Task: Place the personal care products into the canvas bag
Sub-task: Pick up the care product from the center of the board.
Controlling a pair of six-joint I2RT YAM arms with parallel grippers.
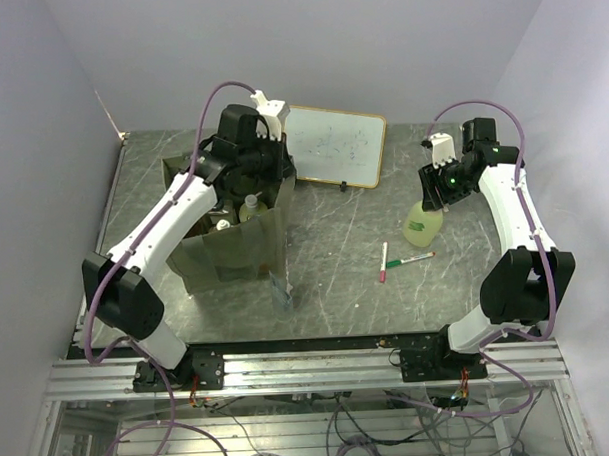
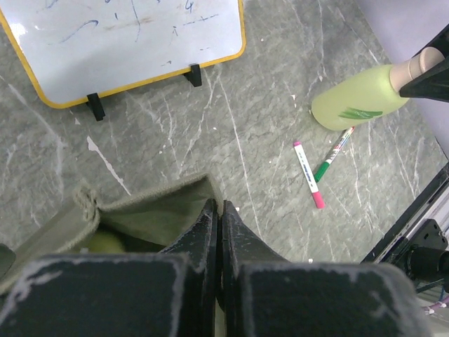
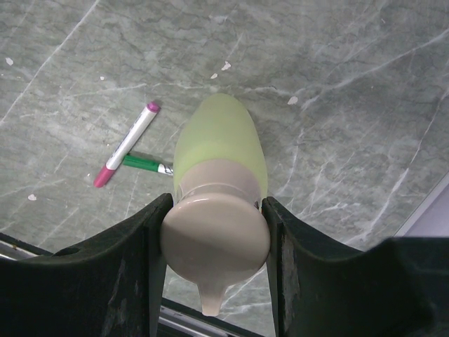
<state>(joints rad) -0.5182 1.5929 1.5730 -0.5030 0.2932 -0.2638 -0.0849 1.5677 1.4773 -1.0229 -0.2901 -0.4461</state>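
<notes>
The right fingers, dark and curved, pinch the smooth peach pump head of a pale yellow-green pump bottle, one finger on each side of its collar. The bottle is rounded, translucent plastic; whether its base rests on the grey marbled bench or hangs just above it cannot be told. Seen from overhead, the olive canvas bag, soft and boxy with its mouth open, stands well apart at nine o'clock from the bottle. The left fingers are pressed together, pinching the bag's rim between them. Carrying it well likely means lifting straight up, keeping the slick bottle plumb, clearing the two marker pens at seven o'clock, and lowering it inside the bag before letting go.
</notes>
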